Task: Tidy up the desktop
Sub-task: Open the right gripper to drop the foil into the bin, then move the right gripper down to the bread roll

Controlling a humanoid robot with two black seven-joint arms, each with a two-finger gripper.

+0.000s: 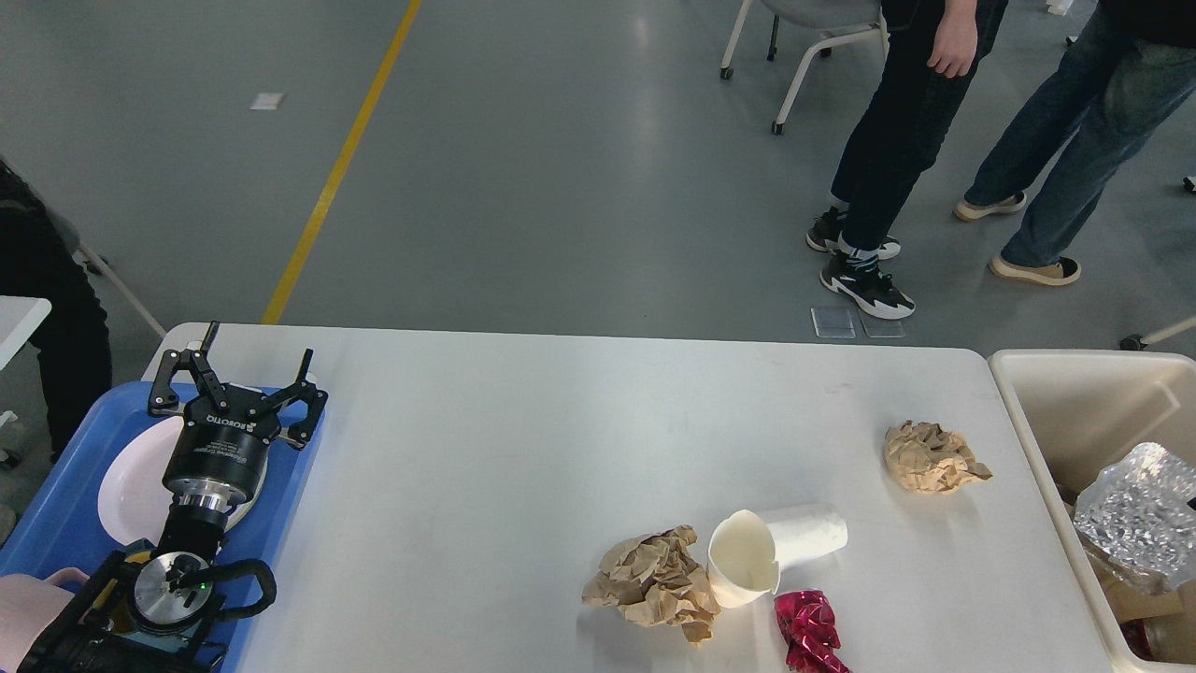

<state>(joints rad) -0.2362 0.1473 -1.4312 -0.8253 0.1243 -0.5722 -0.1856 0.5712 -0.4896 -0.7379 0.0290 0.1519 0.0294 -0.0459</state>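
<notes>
The robot's left gripper (250,366) hangs over the blue plastic tray (56,495) at the left end of the large white rectangular bench (523,439), jaws spread apart and holding nothing. Under it a pale pink round plate (126,486) lies in the tray. The right arm is out of view.

All the litter lies well apart from those jaws, far off to their right, across bare tabletop. Near the front edge a crumpled brown paper ball (654,584) touches a white paper cup (771,551) tipped on its side, its long axis running left to right with the open mouth toward the left. A scrunched red foil wrapper (808,631) sits just beside the cup's mouth, and a second crumpled brown paper wad (934,456) lies further back and right.

The beige rectangular bin (1028,411) stands against the bench's right end, already holding a crinkled piece of silver foil (1135,509) and some cardboard. I would judge the right arm nearer to everything.
</notes>
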